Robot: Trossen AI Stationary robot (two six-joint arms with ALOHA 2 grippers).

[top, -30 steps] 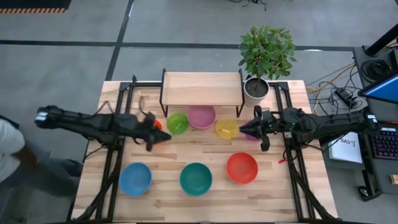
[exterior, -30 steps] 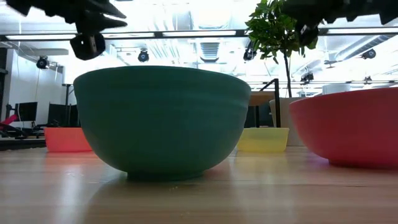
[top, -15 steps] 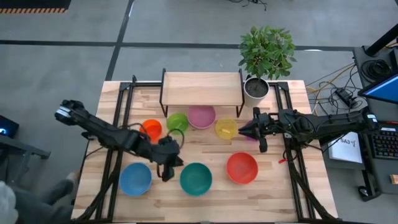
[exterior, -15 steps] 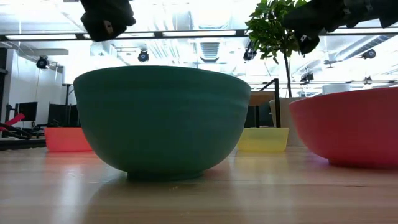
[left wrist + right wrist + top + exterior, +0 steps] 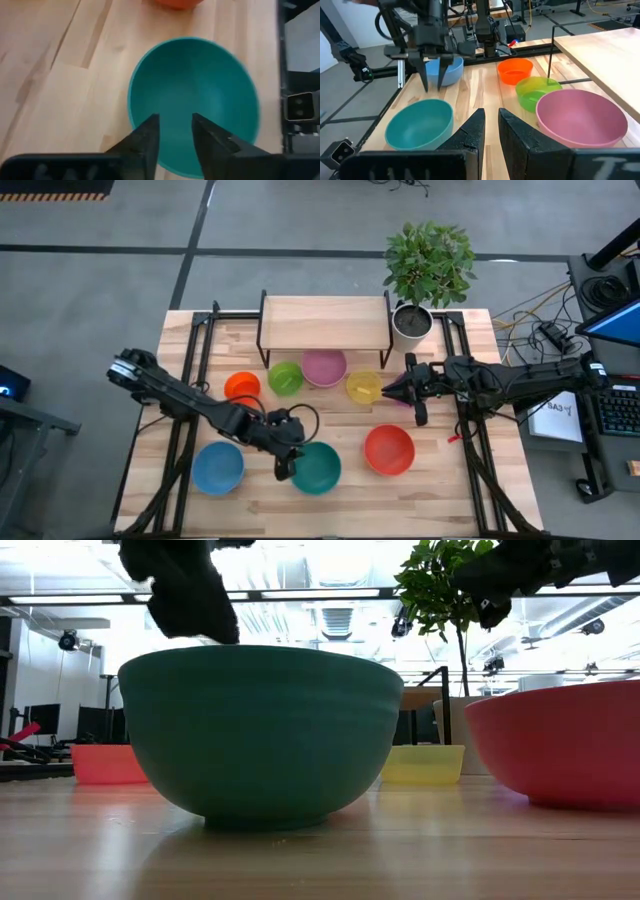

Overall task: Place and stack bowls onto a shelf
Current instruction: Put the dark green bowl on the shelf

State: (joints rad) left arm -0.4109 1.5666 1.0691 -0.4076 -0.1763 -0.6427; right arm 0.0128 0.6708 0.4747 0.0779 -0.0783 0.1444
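Observation:
The shelf (image 5: 325, 322) stands at the table's far edge with nothing on it. In front of it, on the table, sit the orange (image 5: 242, 387), lime (image 5: 285, 377), pink (image 5: 324, 367) and yellow (image 5: 363, 387) bowls. The blue (image 5: 218, 468), teal (image 5: 315, 468) and red (image 5: 389, 449) bowls sit near the near edge. A sliver of the purple bowl (image 5: 402, 402) shows under the right arm. My left gripper (image 5: 285, 470) is open, pointing down just above the teal bowl's left rim (image 5: 145, 100). My right gripper (image 5: 386, 391) is narrowly open and hovers right of the yellow bowl.
A white plant pot (image 5: 411, 323) with a leafy plant stands right of the shelf, close to the right arm. Black frame rails (image 5: 185, 430) run along both table sides. Bare wood lies between the two rows of bowls.
My left gripper has swung from beside the orange bowl toward the table's near edge and rightward, past the blue bowl, and has come down to the teal bowl's left rim. The bowls have not moved.

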